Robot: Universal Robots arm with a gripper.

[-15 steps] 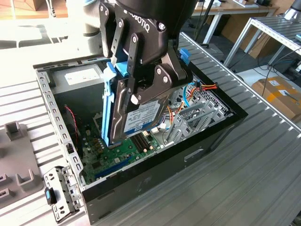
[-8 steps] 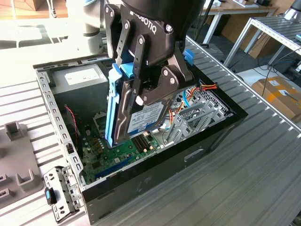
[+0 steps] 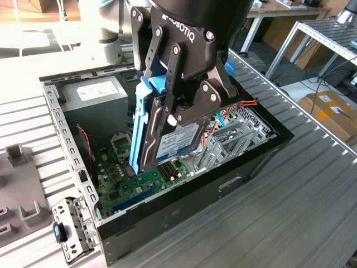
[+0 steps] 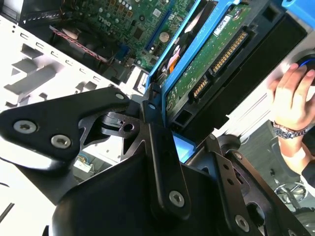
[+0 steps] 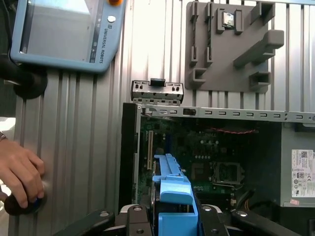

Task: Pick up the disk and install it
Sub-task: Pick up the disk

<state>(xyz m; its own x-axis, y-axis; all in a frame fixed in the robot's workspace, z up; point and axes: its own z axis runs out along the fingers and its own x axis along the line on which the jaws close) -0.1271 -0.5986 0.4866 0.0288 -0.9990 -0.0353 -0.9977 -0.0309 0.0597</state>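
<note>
Exterior view: my gripper [image 3: 167, 109] has its jaws clamped on the disk [image 3: 177, 144], which hangs on edge, tilted, over the middle of the open computer case [image 3: 167, 215], just beside the metal cage [image 3: 234, 131]. Pickup looks done; installing is in hand, and I judge it needs the blue rails [image 3: 136, 128] lined up with that cage.

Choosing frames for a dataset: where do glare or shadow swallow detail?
Exterior view: the table behind the case washes out white; the disk in the pincer is evenly lit. Second wrist view: the case's frame rail bleaches white. First wrist view: the pendant screen glares pale, and the case interior sits in shadow.
</note>
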